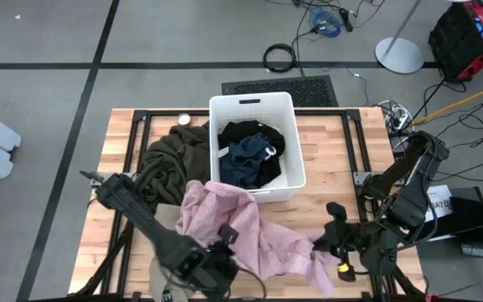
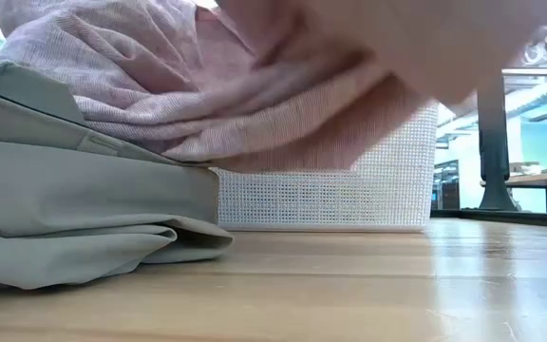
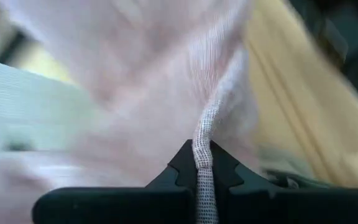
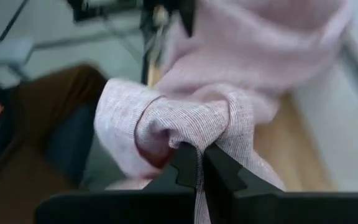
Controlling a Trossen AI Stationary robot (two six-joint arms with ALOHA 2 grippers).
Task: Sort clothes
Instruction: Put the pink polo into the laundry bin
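**Pale pink garment pinched by both grippers in front of the bin**

The pale pink garment (image 1: 254, 231) is held up over the wooden table (image 1: 325, 143), its far edge touching the front wall of the white bin (image 1: 254, 109) and the rest trailing away from the bin toward the table's near edge. We see the left gripper (image 1: 225, 237) clamped on a fold of it near the bin's front-left corner; in the left wrist view the two dark fingers (image 3: 182, 165) meet on a thin ridge of pink fabric (image 3: 166, 81). The right gripper (image 1: 325, 239) grips the garment's other end, further from the bin and to its right; in the right wrist view its fingers (image 4: 219, 165) are closed on a bunched knot of the pink cloth (image 4: 185, 121).

Inside the bin we see a black garment (image 1: 254, 134) with a navy-teal garment (image 1: 243, 159) lying on top of it. The large dark olive garment (image 1: 170, 164) is heaped against the bin's left wall, its near edge tucked under the pink one.

From table level, the pink cloth (image 2: 254, 85) hangs in front of the bin's mesh wall (image 2: 349, 190), and a pale grey-green folded piece (image 2: 65, 218) rests on the table to the left of the bin.
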